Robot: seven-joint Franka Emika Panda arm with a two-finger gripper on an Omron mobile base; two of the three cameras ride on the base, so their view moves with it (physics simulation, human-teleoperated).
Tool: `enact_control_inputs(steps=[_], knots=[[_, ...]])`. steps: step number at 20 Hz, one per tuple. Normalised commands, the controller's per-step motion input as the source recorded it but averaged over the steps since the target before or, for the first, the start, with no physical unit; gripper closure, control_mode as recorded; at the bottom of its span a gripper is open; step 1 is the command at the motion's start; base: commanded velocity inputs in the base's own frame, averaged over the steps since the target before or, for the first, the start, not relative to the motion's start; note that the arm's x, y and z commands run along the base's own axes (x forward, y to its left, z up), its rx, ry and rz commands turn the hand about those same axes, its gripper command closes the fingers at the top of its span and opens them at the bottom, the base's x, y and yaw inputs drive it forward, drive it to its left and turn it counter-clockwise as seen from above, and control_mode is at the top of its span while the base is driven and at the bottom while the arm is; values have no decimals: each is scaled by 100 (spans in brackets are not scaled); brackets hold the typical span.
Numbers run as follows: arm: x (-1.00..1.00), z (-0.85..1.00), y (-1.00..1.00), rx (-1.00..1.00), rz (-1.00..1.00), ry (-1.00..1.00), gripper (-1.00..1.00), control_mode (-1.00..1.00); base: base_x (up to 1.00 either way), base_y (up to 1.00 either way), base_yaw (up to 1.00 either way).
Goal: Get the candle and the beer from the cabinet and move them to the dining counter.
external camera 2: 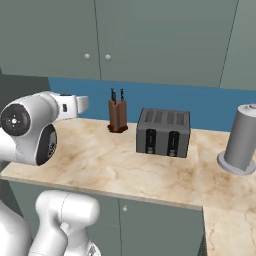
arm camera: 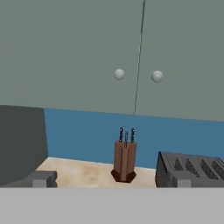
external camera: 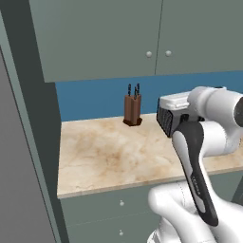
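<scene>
**Nothing fetched yet: cabinet doors closed**

Closest to me, the white Franka arm with dark joints is folded up over the short beige marble worktop (external camera: 109, 156), its two-finger gripper (arm camera: 111, 183) carrying nothing and spread wide; the finger tips barely show along the bottom of the hand view, so I judge that mostly from the gap between them.

Farther back on the worktop stand the brown wooden knife block (external camera 2: 117, 116), the dark grey four-slot toaster (external camera 2: 163, 132) and a tall grey cylindrical canister (external camera 2: 242, 139).

Above them, against the blue wall, the grey-green upper wall cabinet (arm camera: 87, 48) has both flat doors shut, round knobs (arm camera: 119, 74) side by side. The candle and beer are presumably still inside it. So the whole job remains: open a door, take each item out, and carry both to the dining counter.
</scene>
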Motion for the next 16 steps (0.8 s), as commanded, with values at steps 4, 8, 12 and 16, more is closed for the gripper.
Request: enact_control_inputs(steps=[4,8,12,16], knots=[[-6,28,-2,0,0,-4,-100,-100,0,0,0],[-14,30,0,3,0,-5,-100,-100,0,0,0],[-12,33,0,6,0,-5,-100,-100,0,0,0],[-13,24,0,8,0,-4,-100,-100,0,0,0]])
